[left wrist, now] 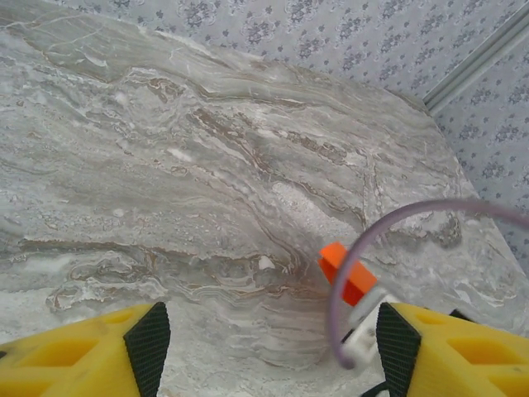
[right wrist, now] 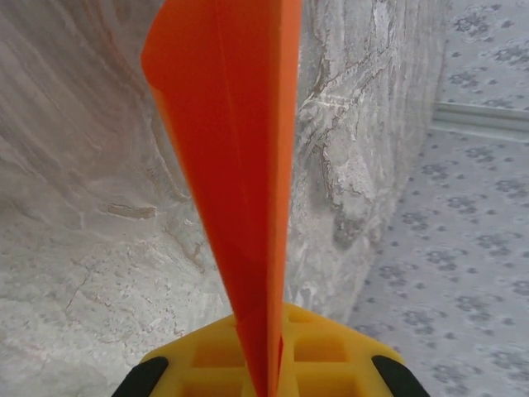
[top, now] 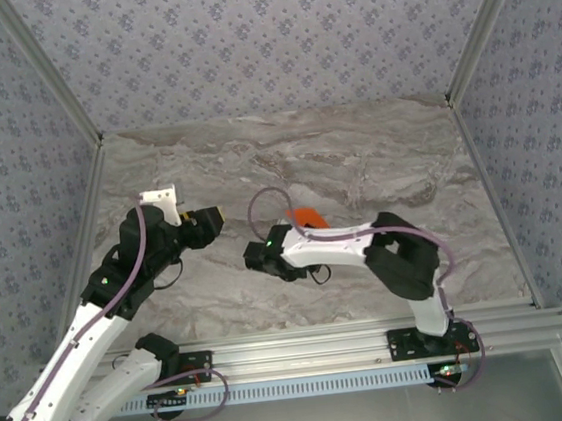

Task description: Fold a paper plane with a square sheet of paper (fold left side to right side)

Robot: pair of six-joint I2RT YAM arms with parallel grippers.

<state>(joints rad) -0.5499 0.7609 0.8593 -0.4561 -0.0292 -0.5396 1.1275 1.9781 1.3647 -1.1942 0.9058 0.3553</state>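
The table is a grey slab with brown marble veining that sweeps across it on a slant. A metal rail runs along its near edge, and patterned walls close the back and both sides. Near the middle shows an orange paper. It seems to stand clear of the surface rather than lie on it, though the top view leaves that unsure.

The grey marbled tabletop lies open at the back. The white right arm and purple cable loop cross its middle.
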